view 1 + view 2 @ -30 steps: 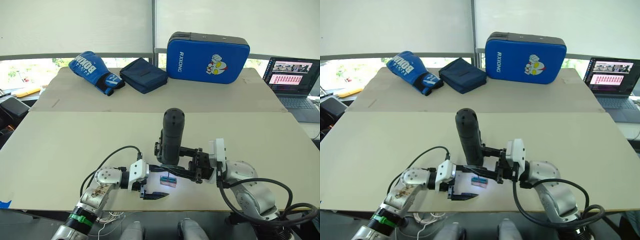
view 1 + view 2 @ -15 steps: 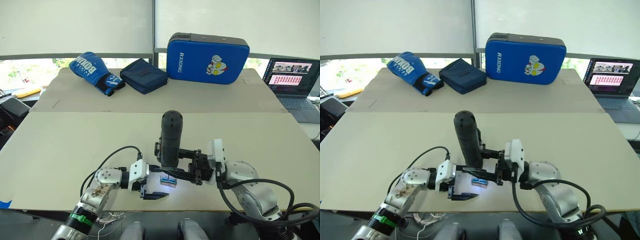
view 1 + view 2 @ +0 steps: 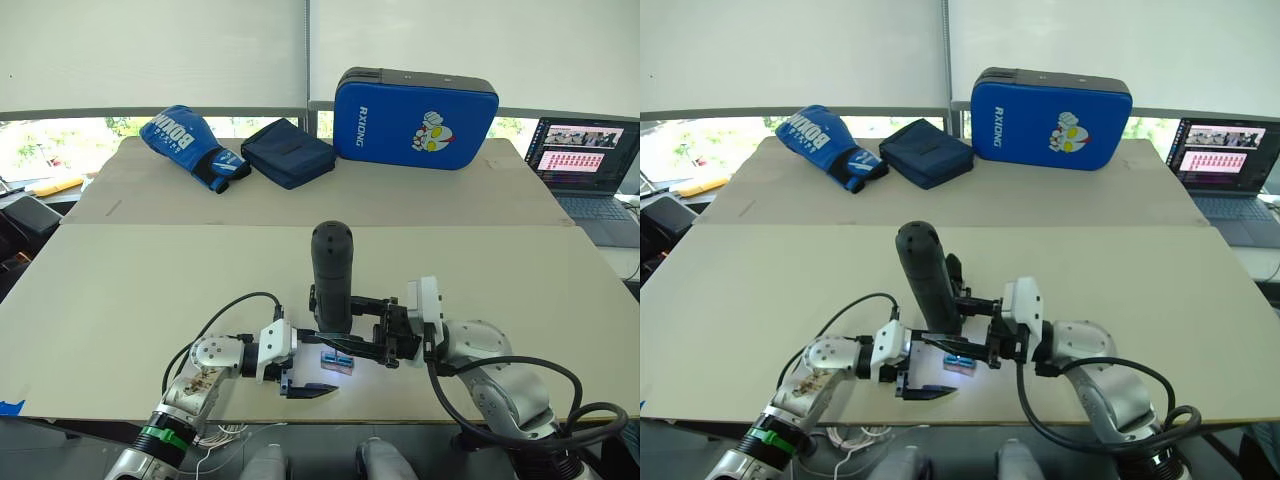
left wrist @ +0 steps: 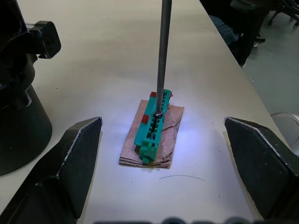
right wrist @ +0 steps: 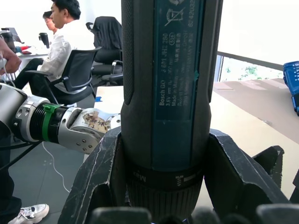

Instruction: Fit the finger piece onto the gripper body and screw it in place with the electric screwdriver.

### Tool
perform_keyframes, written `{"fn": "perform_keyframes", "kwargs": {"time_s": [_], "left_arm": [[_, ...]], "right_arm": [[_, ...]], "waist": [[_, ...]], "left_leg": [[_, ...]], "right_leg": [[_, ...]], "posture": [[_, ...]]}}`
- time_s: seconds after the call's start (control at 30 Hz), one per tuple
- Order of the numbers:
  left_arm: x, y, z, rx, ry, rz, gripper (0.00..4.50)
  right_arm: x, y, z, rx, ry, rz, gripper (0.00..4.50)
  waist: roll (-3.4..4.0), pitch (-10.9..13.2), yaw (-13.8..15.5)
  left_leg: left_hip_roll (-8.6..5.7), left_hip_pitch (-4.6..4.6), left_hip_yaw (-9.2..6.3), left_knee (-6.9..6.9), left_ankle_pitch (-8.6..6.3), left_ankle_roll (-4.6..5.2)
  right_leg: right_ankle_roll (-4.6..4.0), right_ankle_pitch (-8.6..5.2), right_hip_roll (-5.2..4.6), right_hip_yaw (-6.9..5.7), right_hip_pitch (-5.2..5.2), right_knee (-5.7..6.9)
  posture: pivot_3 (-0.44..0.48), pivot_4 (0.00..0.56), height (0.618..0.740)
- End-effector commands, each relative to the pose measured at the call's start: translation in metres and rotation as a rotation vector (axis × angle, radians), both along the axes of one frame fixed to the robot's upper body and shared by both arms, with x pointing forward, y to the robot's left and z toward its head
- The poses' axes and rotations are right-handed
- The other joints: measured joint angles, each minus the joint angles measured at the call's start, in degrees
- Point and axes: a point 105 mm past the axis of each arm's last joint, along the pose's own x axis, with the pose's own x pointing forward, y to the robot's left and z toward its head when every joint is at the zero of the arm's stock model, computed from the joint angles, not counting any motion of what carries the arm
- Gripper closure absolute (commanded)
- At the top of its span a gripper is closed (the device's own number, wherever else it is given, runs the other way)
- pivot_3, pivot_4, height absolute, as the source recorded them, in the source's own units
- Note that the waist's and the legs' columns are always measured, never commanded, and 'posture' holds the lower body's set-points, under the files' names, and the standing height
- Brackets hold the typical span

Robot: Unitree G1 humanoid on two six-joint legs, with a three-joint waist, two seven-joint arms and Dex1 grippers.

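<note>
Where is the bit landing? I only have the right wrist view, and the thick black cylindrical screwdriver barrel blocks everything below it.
Observer: The thin metal bit comes down onto the green-topped tan block, near the middle of its green strip.
Operator: Is the left gripper holding that block?
Observer: No. The left gripper is open, one black finger on each side of the block, neither touching it.
Operator: How does the tool stand?
Observer: The head views show the electric screwdriver roughly upright in the right gripper, rounded end up.
</note>
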Motion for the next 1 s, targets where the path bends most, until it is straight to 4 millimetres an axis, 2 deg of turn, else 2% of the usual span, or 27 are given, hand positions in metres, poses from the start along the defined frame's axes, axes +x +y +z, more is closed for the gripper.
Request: {"fn": "perform_keyframes", "kwargs": {"time_s": [0.03, 0.2, 0.43, 0.77, 1.0], "left_arm": [[-0.001, 0.001, -0.006, -0.008, 0.04, 0.021, 0.09], [0.001, 0.009, 0.005, -0.049, 0.021, 0.031, 0.09], [-0.003, 0.04, 0.017, -0.08, 0.019, 0.038, 0.09], [-0.004, 0.085, 0.047, -0.144, 0.024, 0.092, 0.09], [0.004, 0.114, 0.052, -0.139, 0.032, 0.209, 0.09]], "right_arm": [[-0.002, -0.004, 0.017, 0.06, -0.053, 0.011, 2.6], [-0.005, -0.006, 0.031, 0.087, -0.098, 0.019, 2.6], [-0.01, -0.012, 0.048, 0.113, -0.117, 0.019, 2.6], [-0.014, -0.033, 0.07, 0.102, -0.155, -0.052, 2.6], [-0.015, -0.052, 0.081, 0.086, -0.179, -0.135, 2.6]], "waist": [[0.0, 0.0, -0.03], [-0.02, 0.02, -0.29], [-0.05, 0.06, -0.75], [-0.11, 0.13, -0.49], [-0.12, 0.15, -0.49]], "left_leg": [[0.0, -0.01, 0.0, 0.0, 0.0, 0.0], [0.02, -0.06, 0.0, -0.01, 0.0, 0.0], [0.1, -0.12, -0.03, -0.1, 0.0, 0.0], [0.08, -0.17, -0.02, -0.05, 0.0, 0.0], [0.09, -0.17, 0.0, -0.06, 0.0, 0.0]], "right_leg": [[0.0, 0.0, 0.0, 0.0, -0.01, 0.01], [-0.01, 0.01, 0.02, 0.0, -0.12, 0.04], [-0.07, -0.01, 0.09, 0.0, -0.28, 0.08], [-0.06, -0.01, 0.04, 0.0, -0.27, 0.06], [-0.06, -0.01, 0.05, 0.0, -0.28, 0.04]], "posture": [[0.0, 0.15, 0.74], [0.0, 0.15, 0.74], [0.0, 0.15, 0.74], [0.0, 0.15, 0.74], [0.0, 0.15, 0.74]]}}
